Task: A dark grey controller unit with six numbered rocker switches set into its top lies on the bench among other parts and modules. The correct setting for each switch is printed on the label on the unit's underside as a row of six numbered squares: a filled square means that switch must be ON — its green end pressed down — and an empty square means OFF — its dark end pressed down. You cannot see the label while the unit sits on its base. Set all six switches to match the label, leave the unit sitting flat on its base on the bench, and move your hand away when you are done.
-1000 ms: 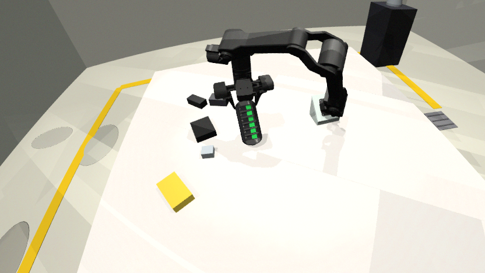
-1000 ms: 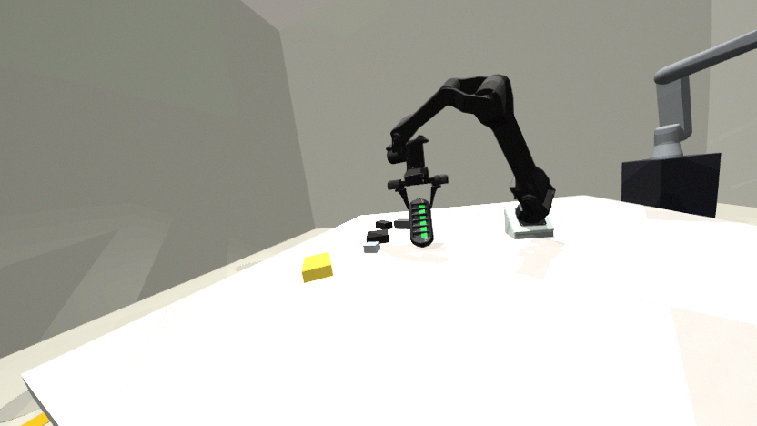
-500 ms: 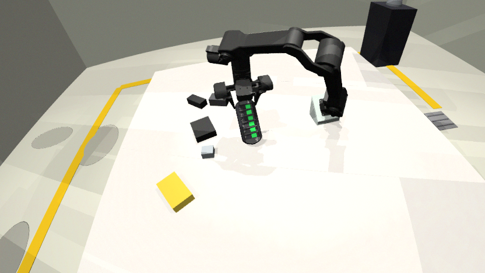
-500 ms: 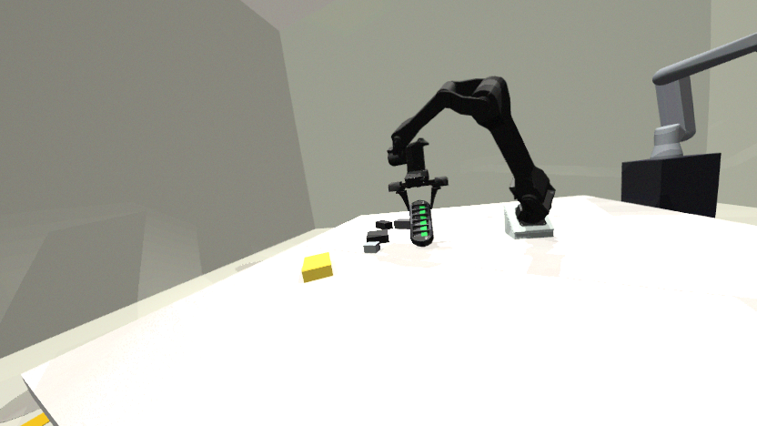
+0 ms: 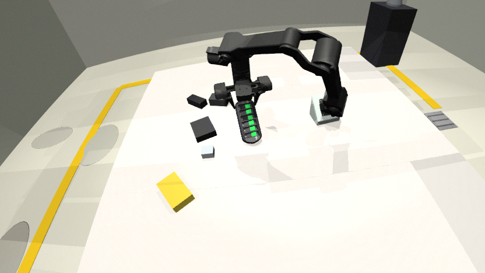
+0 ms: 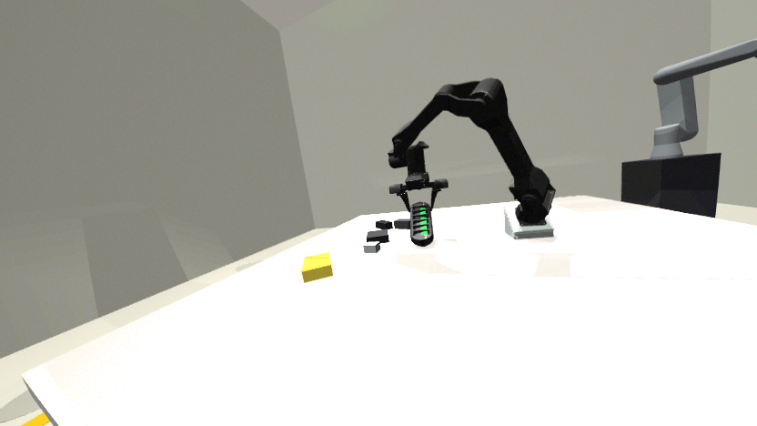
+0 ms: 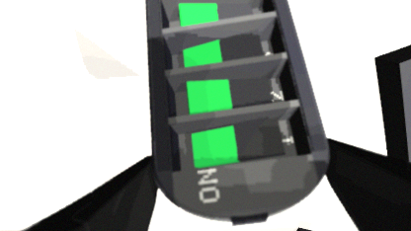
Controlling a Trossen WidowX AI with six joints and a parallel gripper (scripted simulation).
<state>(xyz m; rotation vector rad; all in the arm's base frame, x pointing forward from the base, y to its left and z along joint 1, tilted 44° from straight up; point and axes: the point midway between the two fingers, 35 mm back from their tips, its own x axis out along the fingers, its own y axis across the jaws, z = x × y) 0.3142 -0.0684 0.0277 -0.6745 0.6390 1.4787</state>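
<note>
Apparently still short of the label check, the dark grey, round-ended controller unit (image 5: 249,122) (image 6: 421,225) (image 7: 247,188) tilts above the white table (image 5: 271,220) (image 6: 423,339), clasped at 1 end by the black gripper (image 5: 244,104) (image 6: 420,207) (image 7: 240,158), with matching its 6 switches and flat placement seemingly left.

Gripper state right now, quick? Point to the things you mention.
Hand (image 5: 245,104) (image 6: 421,207) (image 7: 241,160): closed on one end of the dark grey, round-ended plastic-looking controller unit (image 5: 249,122) (image 6: 421,225) (image 7: 259,140), a finger on either side.
</note>
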